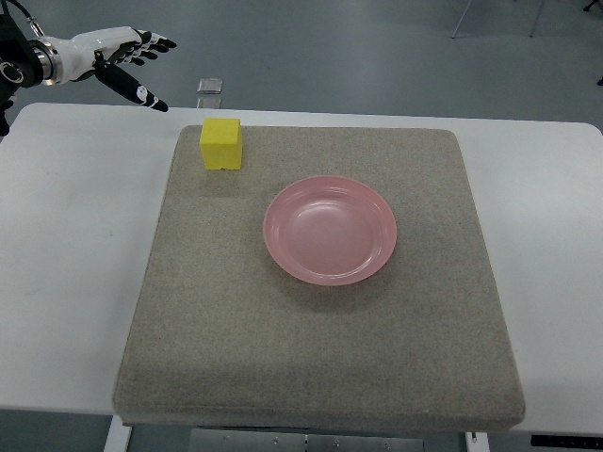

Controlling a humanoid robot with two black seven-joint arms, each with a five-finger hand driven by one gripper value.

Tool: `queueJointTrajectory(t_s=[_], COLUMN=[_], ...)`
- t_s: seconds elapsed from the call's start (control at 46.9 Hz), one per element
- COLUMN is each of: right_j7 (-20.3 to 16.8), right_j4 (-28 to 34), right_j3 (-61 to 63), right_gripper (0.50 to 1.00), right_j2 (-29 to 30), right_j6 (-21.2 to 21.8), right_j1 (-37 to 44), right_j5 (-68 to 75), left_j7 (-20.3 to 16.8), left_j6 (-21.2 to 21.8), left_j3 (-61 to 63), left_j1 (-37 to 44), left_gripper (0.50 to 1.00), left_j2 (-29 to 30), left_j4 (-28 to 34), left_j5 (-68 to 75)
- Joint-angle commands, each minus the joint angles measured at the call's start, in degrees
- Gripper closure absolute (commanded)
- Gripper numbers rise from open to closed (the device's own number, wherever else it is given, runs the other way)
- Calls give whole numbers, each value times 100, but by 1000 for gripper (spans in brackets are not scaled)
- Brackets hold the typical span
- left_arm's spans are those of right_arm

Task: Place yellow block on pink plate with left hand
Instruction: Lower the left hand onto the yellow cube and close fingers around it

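The left robot hand (pixel 121 58) hangs at the upper left, fingers spread and holding nothing. The yellow block (pixel 221 144) sits on the grey mat (pixel 311 348), up-left of the empty pink plate (pixel 330 229).

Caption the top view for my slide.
Open left hand hovers beyond the yellow foam block; round pink plastic plate sits empty on the grey mat.

Block (pixel 221 143) on mat (pixel 320 377), behind-left of plate (pixel 330 231)
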Motion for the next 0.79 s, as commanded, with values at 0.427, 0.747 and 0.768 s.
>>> queueJointTrajectory(t_s=[0.427,0.747,0.768], right_j7=[0,0,0], right_j4=[2,2,2], right_j3=[0,0,0], right_gripper=[576,576,576], right_j2=[0,0,0], right_j6=[-5,-5,4], right_j1=[0,0,0], right_j5=[0,0,0], left_j7=[11,37,37], left_j6=[517,904,913], left_j3=[909,1463,1472], left_j1=[-50,-24,-24], left_gripper=[508,510,510], left_j2=[-848,-1516,-1516], left_j4=[13,611,629], left_j5=[682,709,709])
